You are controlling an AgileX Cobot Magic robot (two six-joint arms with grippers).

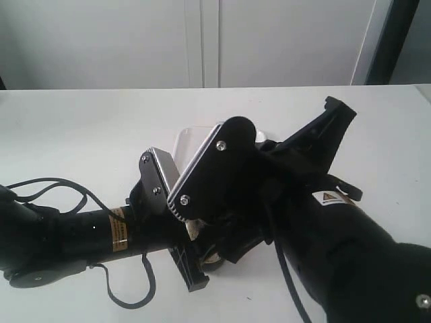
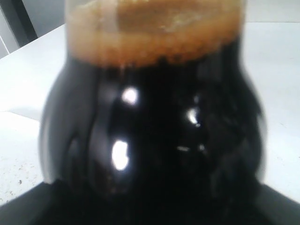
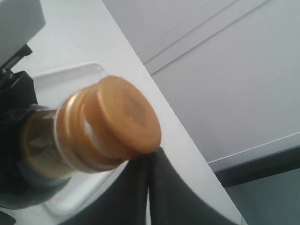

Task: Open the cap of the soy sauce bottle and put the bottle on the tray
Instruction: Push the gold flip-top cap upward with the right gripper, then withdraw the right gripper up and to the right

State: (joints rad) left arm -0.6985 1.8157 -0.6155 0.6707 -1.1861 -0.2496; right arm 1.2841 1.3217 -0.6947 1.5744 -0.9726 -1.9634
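Observation:
The soy sauce bottle point(image 2: 154, 131) fills the left wrist view: dark liquid with brown foam at the neck. My left gripper point(image 1: 195, 245) is shut on its body and holds it on the table. In the right wrist view the orange-gold cap point(image 3: 124, 115) sits on the amber neck point(image 3: 42, 145), and a strip of white shows between cap and collar. My right gripper point(image 3: 150, 157) is shut, its two fingers pressed together with their tips against the cap's rim. The white tray point(image 1: 192, 138) lies just behind the arms. In the exterior view both arms hide the bottle.
The two black arms cross at the middle of the white table point(image 1: 81, 128). A loose black cable point(image 1: 131, 289) loops near the front edge by the left arm. A pale wall with panel seams stands behind the table.

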